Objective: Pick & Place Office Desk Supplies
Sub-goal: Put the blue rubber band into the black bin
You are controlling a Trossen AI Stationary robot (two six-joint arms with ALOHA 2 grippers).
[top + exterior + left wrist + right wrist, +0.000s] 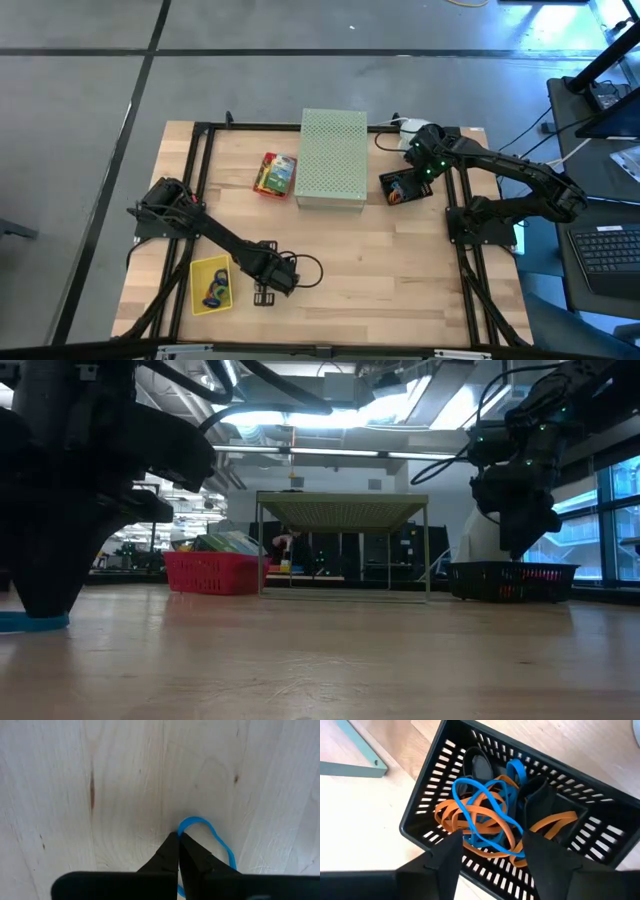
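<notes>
My left gripper (pixel 179 836) is near the table's near edge (pixel 264 296), pointing down, shut on a blue rubber band (pixel 220 840) that lies on the wood. That band also shows under the gripper in the low view (pixel 30 622). My right gripper (pixel 492 842) hangs open over a black mesh basket (pixel 420 810) at the far right (pixel 405 190). The basket holds tangled orange rubber bands (pixel 450 817), blue rubber bands (pixel 480 802) and black clips (pixel 480 765). A red basket (pixel 275 175) with yellow-and-green card boxes sits left of the pale green perforated box (pixel 333 158). My left gripper pinches the blue rubber band between its two fingertips at one end of the loop (pixel 183 825). The fingers come from above, pointing down. The rest of the loop lies slack on the table beside the fingers.
A yellow tray (pixel 196 300) holding small coloured items sits just left of my left gripper. The pale green perforated box stands between the red basket and the black basket. Black frame rails (pixel 200 180) run along the table's sides. Bare wood lies in the middle (pixel 380 260).
</notes>
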